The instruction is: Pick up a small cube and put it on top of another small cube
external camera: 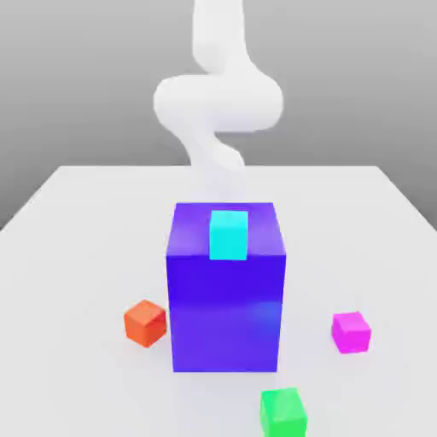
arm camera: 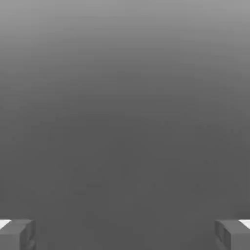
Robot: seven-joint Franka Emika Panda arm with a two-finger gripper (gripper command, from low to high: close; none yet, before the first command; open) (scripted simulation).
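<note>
A small magenta cube (external camera: 351, 331) lies on the white table at the exterior view's right, beside the big blue-purple block (external camera: 225, 294). A small bright green cube (external camera: 283, 411) lies near the front edge, a little nearer the camera than the magenta one. In the hand view my gripper (arm camera: 125, 234) is open: its two grey fingertips (arm camera: 17, 233) stand far apart with nothing between them, against a plain grey background. The white arm (external camera: 218, 102) rises behind the big block.
A cyan cube (external camera: 229, 234) sits on top of the big block. An orange cube (external camera: 145, 323) lies on the table (external camera: 68, 256) at the exterior view's left of the block.
</note>
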